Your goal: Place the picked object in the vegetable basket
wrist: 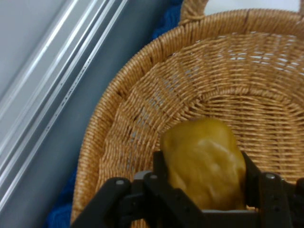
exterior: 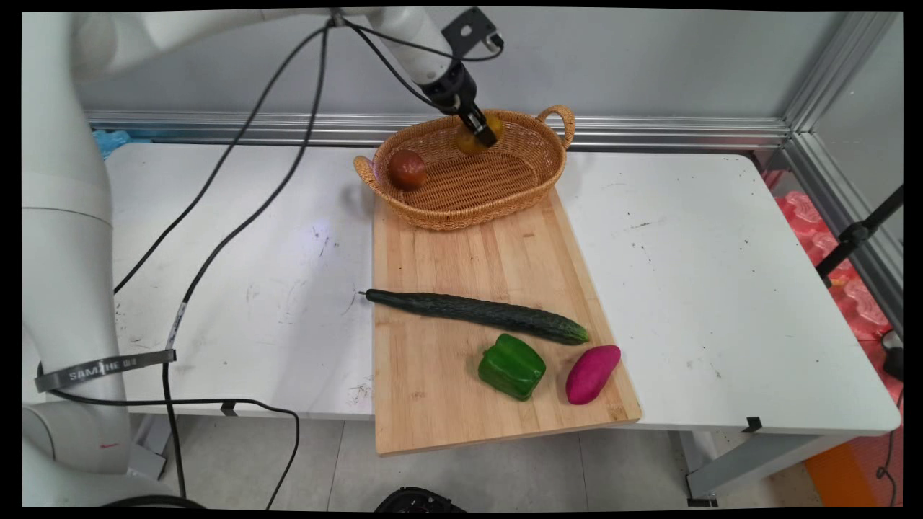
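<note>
white table [exterior: 721,288], top scuffed with dark marks; grey wall [exterior: 649,65] right behind it, aluminium rail [exterior: 685,132] running along the wall base at the table's far edge. aluminium frame post [exterior: 829,86] angles down at the table's far right corner. grey tiled floor [exterior: 469,461] below the table's near edge. pink and orange stuff [exterior: 851,288] on the floor right of the table
</note>
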Available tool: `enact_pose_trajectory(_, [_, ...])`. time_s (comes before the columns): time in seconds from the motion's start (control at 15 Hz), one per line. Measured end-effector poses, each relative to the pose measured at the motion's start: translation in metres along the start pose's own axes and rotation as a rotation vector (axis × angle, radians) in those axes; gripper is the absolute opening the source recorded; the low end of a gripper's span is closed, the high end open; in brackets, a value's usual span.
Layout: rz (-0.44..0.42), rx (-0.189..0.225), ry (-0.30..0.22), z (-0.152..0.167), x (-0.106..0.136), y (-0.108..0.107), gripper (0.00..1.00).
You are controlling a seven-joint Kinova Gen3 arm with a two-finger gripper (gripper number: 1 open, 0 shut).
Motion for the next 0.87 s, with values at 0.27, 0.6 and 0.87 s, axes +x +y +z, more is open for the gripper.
enact_pose_trajectory(0.27, [0.004, -0.02, -0.016, 0.034, 0.002, -0.005, 0.0])
enact_pose_trajectory(0.6, [0.02, -0.046, -0.02, 0.059, 0.005, -0.006, 0.0])
enact_pose_trajectory(0.87, [0.054, -0.064, 0.0, 0.065, 0.01, -0.007, 1.0])
